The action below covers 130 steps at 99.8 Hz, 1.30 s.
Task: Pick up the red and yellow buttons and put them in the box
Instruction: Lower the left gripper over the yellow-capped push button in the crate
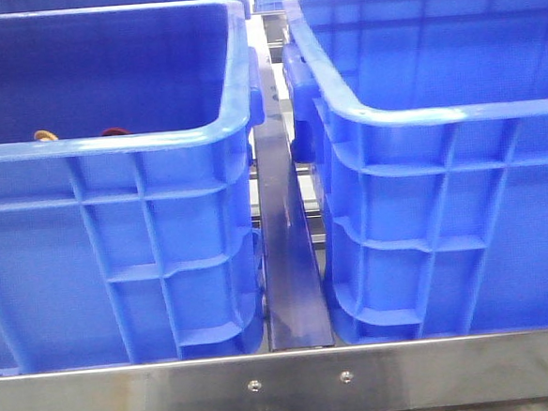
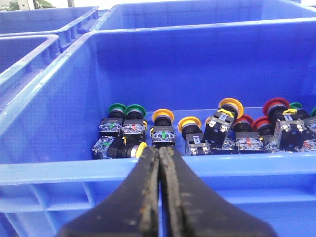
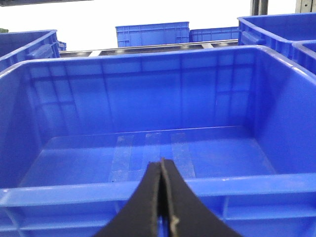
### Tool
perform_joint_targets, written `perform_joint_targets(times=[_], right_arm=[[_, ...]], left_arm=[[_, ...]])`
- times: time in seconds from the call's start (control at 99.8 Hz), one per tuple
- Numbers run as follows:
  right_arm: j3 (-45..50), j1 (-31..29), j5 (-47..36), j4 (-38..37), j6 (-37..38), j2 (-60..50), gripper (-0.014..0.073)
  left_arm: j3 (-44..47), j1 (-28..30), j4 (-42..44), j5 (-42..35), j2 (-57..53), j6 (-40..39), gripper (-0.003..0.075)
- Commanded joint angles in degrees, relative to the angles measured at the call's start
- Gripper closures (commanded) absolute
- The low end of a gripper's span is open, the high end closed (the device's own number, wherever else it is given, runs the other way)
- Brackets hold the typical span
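In the front view a yellow-orange button [image 1: 45,136] and a dark red button [image 1: 114,132] peek over the near rim of the left blue crate [image 1: 110,146]. Neither gripper shows there. In the left wrist view my left gripper [image 2: 159,149] is shut and empty, just above the near rim of that crate [image 2: 59,173]. Inside lie several push buttons: yellow ones [image 2: 163,116], red ones [image 2: 275,104] and green ones [image 2: 117,107]. In the right wrist view my right gripper [image 3: 161,163] is shut and empty, at the near rim of an empty blue crate [image 3: 74,192].
The right blue crate [image 1: 437,114] stands beside the left one, with a dark metal rail [image 1: 292,261] in the gap between them. A steel bar [image 1: 286,383] runs along the front. More blue crates [image 3: 152,34] stand behind.
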Motion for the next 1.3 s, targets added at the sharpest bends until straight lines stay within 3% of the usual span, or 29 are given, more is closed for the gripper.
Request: perform_joint_targets(times=[0.0,0.501,0.972,1.293], right_arm=[[0.3,-0.3,-4.7,0.1,-0.3,-1.3,0.0695],[0.3,-0.3,-4.7,0.1,-0.3,-1.3,0.0695],[0.3,-0.3,-4.7,0.1,-0.3,-1.3,0.0695],[0.3,-0.3,-4.7,0.1,-0.3,-1.3,0.0695]], left_arm=[[1.1,-0.5,-0.1,-4.6,-1.7,-0.7,0.0741],[-2.3,-0.5,-0.6,-4.1,-1.7,-0.7,0.0741],[-17.5,-0.5,-0.7,15.2,-1.2,-0.7,0.0741],[-26.1,-0.5,-0.8,25.9,9.4,-0.7,0.0741]])
